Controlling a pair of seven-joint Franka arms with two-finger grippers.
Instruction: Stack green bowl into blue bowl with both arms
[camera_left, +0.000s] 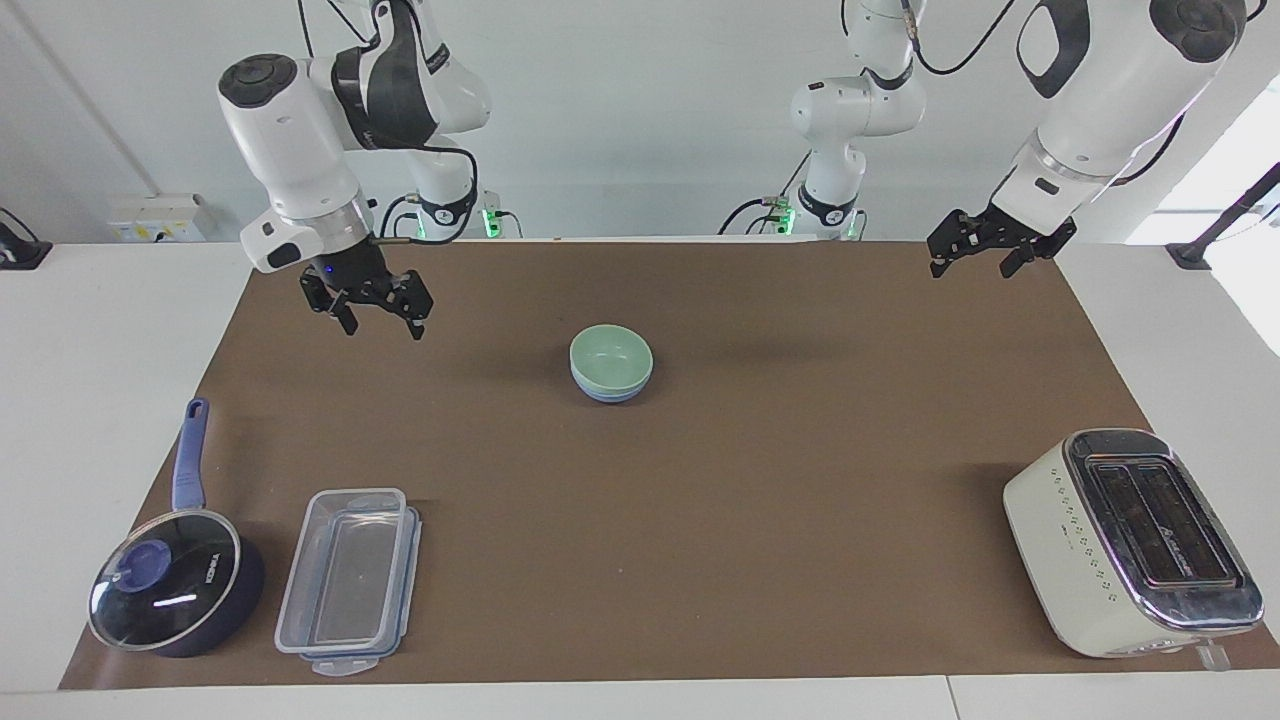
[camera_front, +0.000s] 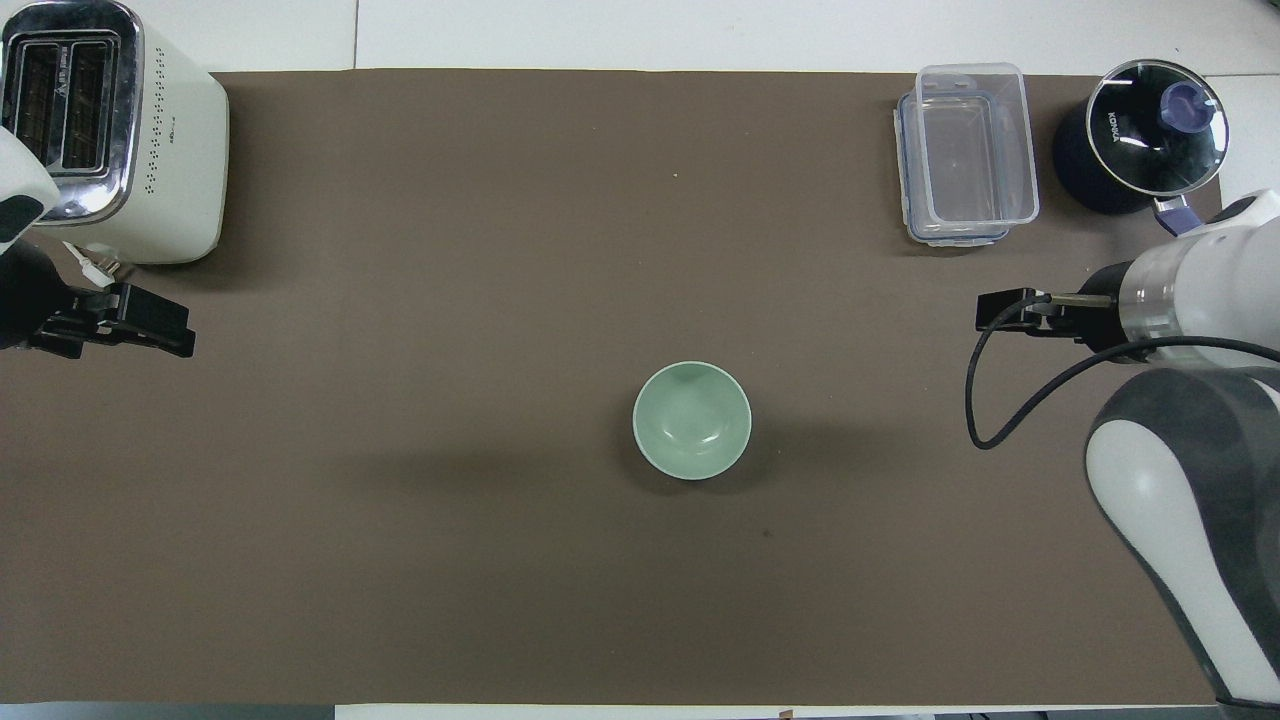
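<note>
The green bowl (camera_left: 610, 353) sits nested in the blue bowl (camera_left: 612, 394) at the middle of the brown mat. In the overhead view only the green bowl (camera_front: 692, 420) shows and the blue bowl is hidden under it. My right gripper (camera_left: 383, 326) is open and empty, raised over the mat toward the right arm's end, well apart from the bowls. It also shows in the overhead view (camera_front: 1000, 310). My left gripper (camera_left: 970, 267) is open and empty, and hangs still over the mat's edge at the left arm's end. It also shows in the overhead view (camera_front: 150, 335).
A cream toaster (camera_left: 1130, 540) stands at the left arm's end, farther from the robots. A clear lidded container (camera_left: 350, 580) and a dark blue saucepan with a glass lid (camera_left: 175, 590) stand at the right arm's end, farther from the robots than the bowls.
</note>
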